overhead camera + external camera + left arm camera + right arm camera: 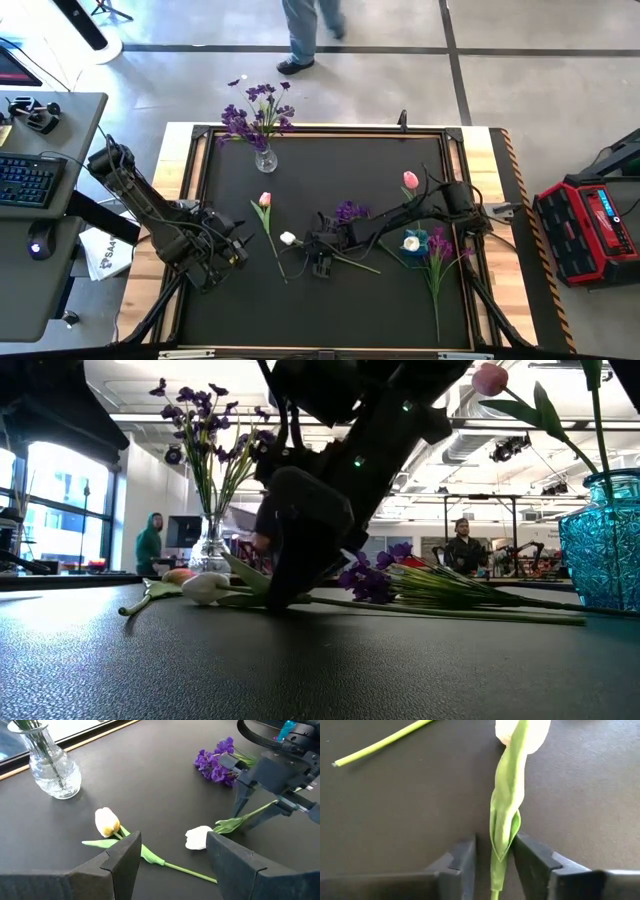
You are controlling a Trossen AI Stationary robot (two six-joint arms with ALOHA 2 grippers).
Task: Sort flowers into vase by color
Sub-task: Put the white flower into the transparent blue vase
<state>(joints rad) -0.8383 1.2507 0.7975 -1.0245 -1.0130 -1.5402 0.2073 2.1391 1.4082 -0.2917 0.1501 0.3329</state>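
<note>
My right gripper [290, 575] hides only a short part of the white tulip's [205, 588] stem in the low view. At twelve o'clock in my right wrist view, the frame edge cuts off its bud. I cannot tell whether my fingers [462, 865] touch the stem.

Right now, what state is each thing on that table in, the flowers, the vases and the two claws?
Clear vase: upright, holding purple flowers.
Blue vase: upright, holding a pink tulip.
White tulip: lying flat, stem between the right gripper's fingers.
Pink-and-yellow tulip: lying flat.
Left gripper: open, empty.
</note>
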